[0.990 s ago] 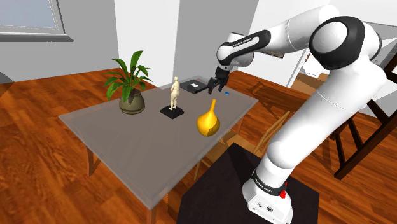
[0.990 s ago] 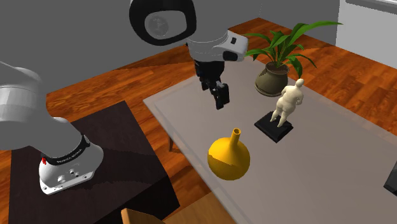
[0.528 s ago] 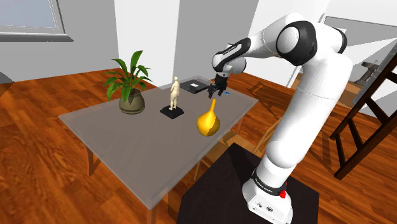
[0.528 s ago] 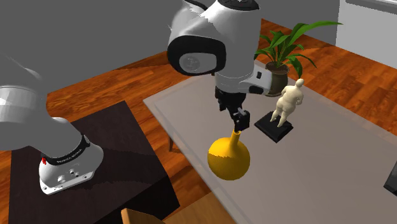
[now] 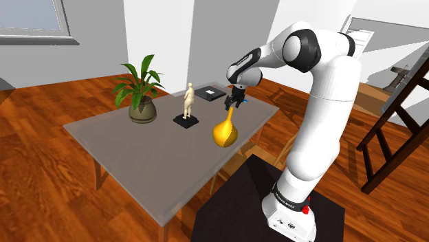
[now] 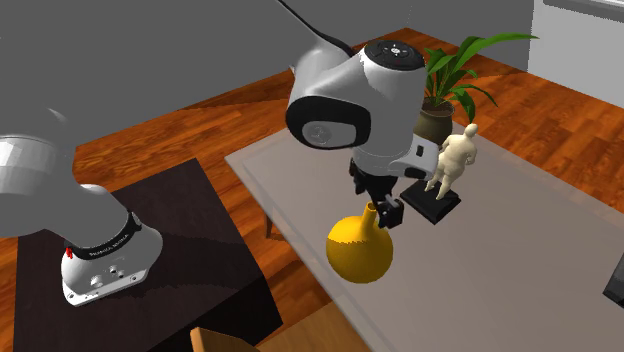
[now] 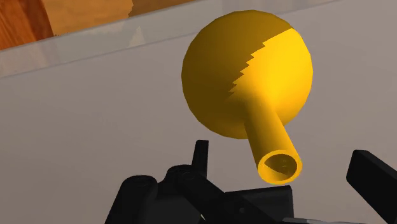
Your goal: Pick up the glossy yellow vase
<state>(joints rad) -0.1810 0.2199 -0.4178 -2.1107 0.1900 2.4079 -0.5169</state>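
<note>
Glossy yellow round-bellied, narrow-necked vase stands upright near the grey bench's stand-side edge, mouth hollow. Black two-finger pincer is apart, straddling the neck without touching. Dark round pot near the opposite edge holds a green leafy plant.

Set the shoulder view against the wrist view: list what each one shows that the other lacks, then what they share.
The shoulder view adds the potted plant, the pale figurine on its black base, the white arm and its stand. The wrist view adds the hollow mouth of the neck, between open black fingers that stand clear of it. Both share the yellow vase, the gripper at its neck, and the grey table.
</note>
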